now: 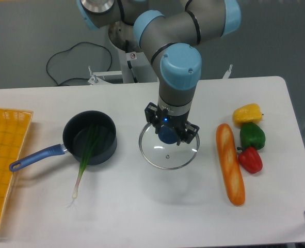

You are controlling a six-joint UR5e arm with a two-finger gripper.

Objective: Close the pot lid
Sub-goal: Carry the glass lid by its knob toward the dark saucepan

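Note:
The pot (101,148), a dark saucepan with a long blue handle (36,157), stands open on the white table, left of centre. The lid (167,157), a glass disc with a metal rim, is to the pot's right, apart from it. My gripper (167,135) points straight down over the lid's centre, with its fingers shut on the blue knob (167,136). A faint shadow below the lid suggests it hangs well above the table. A green onion (85,157) leans out of the pot over its front rim, with its root end on the table.
A yellow basket (2,155) lies at the left edge. A baguette (230,164) lies right of the lid, and beyond it are a yellow pepper (247,113), a green pepper (252,136) and a red pepper (251,159). A black cable (64,64) loops behind the table.

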